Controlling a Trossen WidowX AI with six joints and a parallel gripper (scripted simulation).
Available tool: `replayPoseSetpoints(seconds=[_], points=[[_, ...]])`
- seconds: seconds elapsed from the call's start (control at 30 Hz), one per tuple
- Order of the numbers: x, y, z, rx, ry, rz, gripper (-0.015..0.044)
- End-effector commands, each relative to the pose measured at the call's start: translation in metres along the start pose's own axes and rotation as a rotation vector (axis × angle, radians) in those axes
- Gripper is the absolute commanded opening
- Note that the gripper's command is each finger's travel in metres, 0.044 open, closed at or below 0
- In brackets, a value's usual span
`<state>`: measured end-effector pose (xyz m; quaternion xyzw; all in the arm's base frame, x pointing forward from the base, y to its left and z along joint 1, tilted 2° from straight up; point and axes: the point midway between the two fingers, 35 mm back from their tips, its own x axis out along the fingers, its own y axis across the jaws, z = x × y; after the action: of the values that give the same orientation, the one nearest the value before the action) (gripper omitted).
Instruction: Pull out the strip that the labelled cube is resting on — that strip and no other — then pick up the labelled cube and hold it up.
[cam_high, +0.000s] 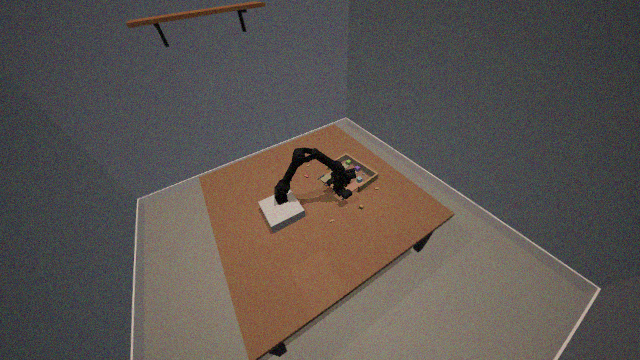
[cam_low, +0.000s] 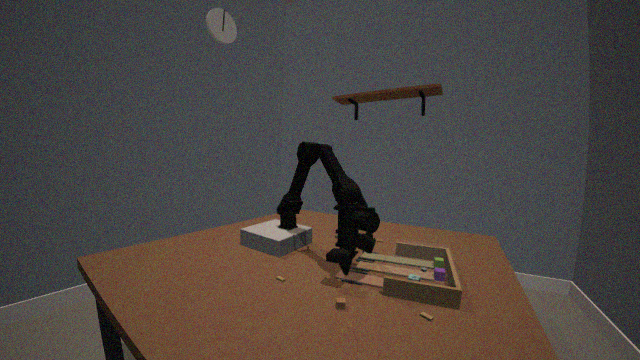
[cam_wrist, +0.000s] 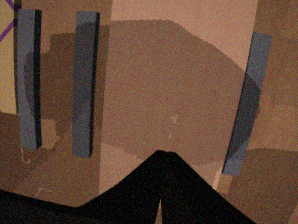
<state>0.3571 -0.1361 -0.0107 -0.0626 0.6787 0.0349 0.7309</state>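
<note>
My gripper (cam_high: 345, 194) (cam_low: 346, 271) (cam_wrist: 164, 160) is shut and empty, pointing down over a pale pink strip (cam_low: 369, 280) (cam_wrist: 182, 60) that sticks out of the box's open side. A yellow strip with purple lines (cam_wrist: 7, 65) is at the left edge of the wrist view. A pale green strip (cam_low: 395, 259) and an orange-pink strip (cam_low: 400, 271) run into the box. A green cube (cam_high: 348, 162) (cam_low: 439, 262), a purple cube (cam_high: 357, 168) (cam_low: 440, 274) and a light blue piece (cam_high: 359, 180) (cam_low: 414, 277) are in the box. I cannot make out which is labelled.
The wooden box (cam_low: 422, 292) has raised walls. Blue-grey bars (cam_wrist: 29, 80) (cam_wrist: 85, 85) (cam_wrist: 247, 105) stand beside the strips in the wrist view. A small orange block (cam_low: 340, 303) and small scraps (cam_low: 280, 278) (cam_low: 426, 316) lie on the table. The arm stands on a white base (cam_high: 281, 215) (cam_low: 277, 241).
</note>
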Motion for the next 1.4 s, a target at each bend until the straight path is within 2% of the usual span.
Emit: replayPoseSetpoints(seconds=[0.0, 1.37], points=[[0.007, 0.002, -0.013, -0.001, 0.025, 0.013, 0.0], [0.007, 0.001, -0.075, -0.001, 0.029, 0.013, 0.0]])
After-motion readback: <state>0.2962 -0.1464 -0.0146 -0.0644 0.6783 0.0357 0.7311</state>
